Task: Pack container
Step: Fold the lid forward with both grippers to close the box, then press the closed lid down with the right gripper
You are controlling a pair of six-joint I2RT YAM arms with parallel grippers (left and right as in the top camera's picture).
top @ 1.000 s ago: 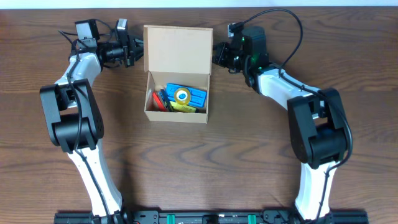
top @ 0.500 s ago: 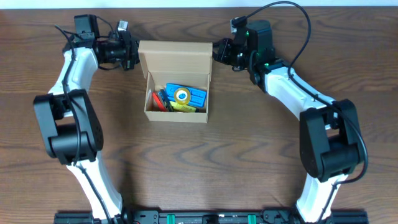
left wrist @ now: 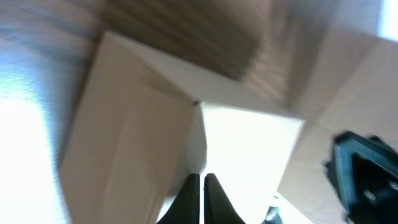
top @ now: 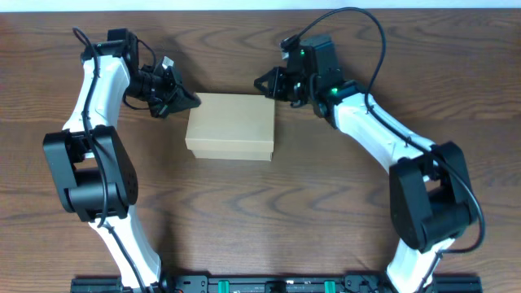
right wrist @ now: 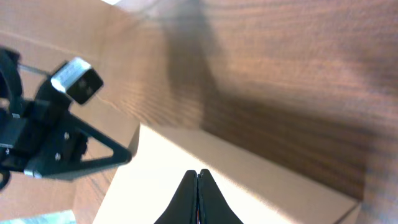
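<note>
One worktop (top: 326,212) of dark brown wood with a streaked grain is seen, carrying everything. Two jointed arms in white and black are counted, the left arm (top: 94,98) and the right arm (top: 374,130), each bent in toward the middle. One container (top: 231,151) is counted: a plain tan cardboard box, rectangular and matt, set on the worktop at the centre between the arms. Its flap lid (top: 232,120) is laid flat over the top, so whatever is inside is hidden. The left end effector (top: 194,101) is held just beside the far left corner of the container, and the right end effector (top: 260,81) just beyond its far right corner; contact cannot be told. In both wrist views the dark, tapered fingers are pressed together with nothing gripped between them
</note>
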